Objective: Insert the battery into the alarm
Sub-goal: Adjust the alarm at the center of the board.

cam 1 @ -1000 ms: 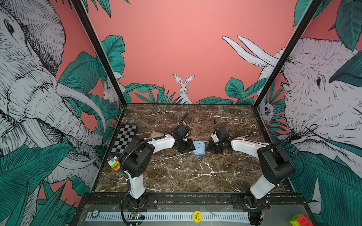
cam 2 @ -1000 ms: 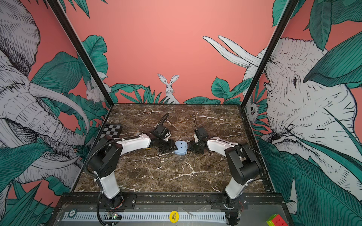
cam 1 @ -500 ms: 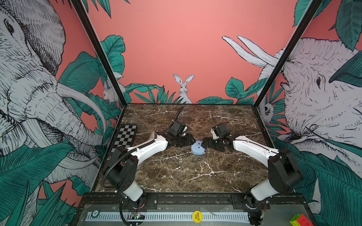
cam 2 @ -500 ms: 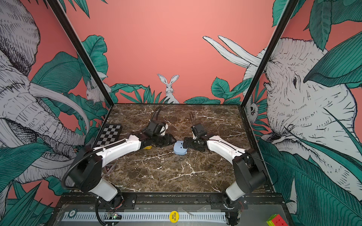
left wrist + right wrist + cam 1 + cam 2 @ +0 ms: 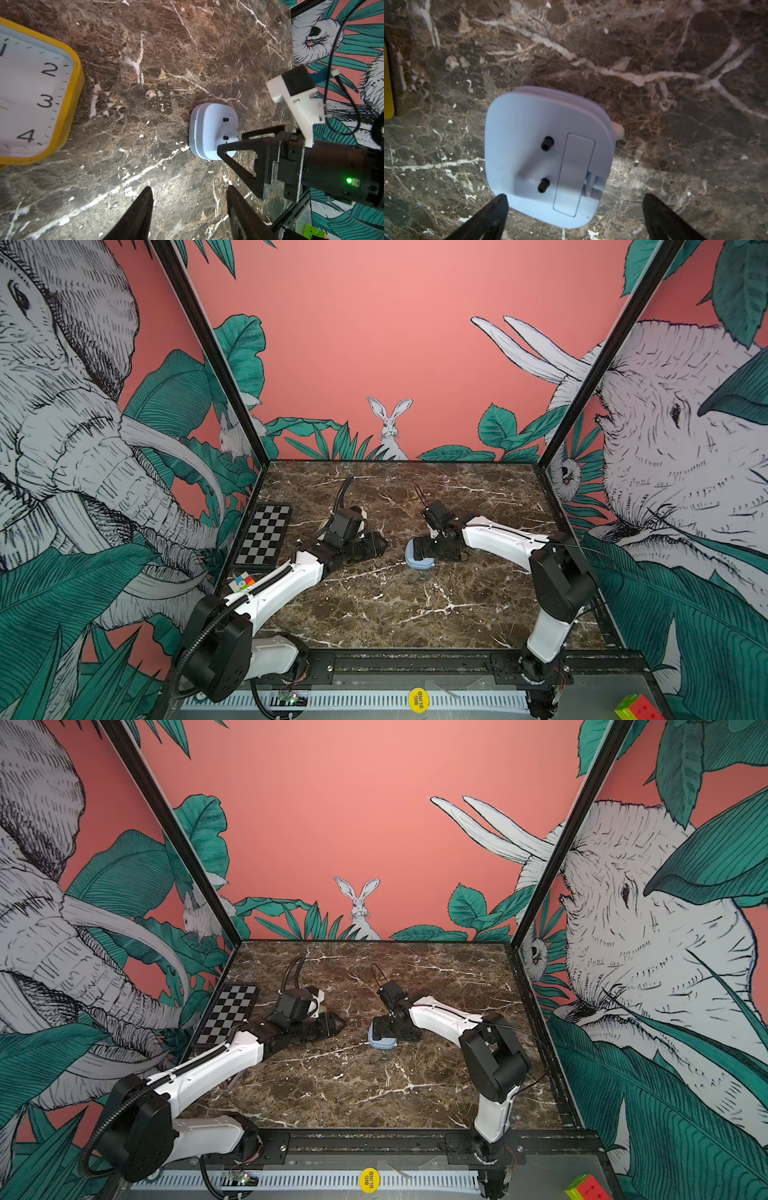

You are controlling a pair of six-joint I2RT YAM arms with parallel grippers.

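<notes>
A pale blue alarm (image 5: 417, 562) (image 5: 533, 149) lies face down near the middle of the brown marble bench (image 5: 395, 614). Its back is up, showing two black knobs and a rectangular battery cover. The cover looks seated, though one end is blurred, so what the compartment holds cannot be told.

The right jaws stand wide apart, low over the alarm's edge that faces the bench's right side. One finger (image 5: 492, 214) is just beside the alarm's corner, and the jaws grip nothing. The left jaws are partly apart and empty, well above bare marble. They point at the alarm from the left, with a stretch of bench between.

Beside the left arm (image 5: 286, 585), toward the left edge, is a yellow clock (image 5: 31, 99) with a white face. A chessboard (image 5: 264, 537) lies along the left edge, with a colour cube (image 5: 244, 583) just in front of it. Open marble runs from the alarm to the front edge and to the back edge. A second colour cube (image 5: 636, 707) sits off the bench beyond the front right corner.
</notes>
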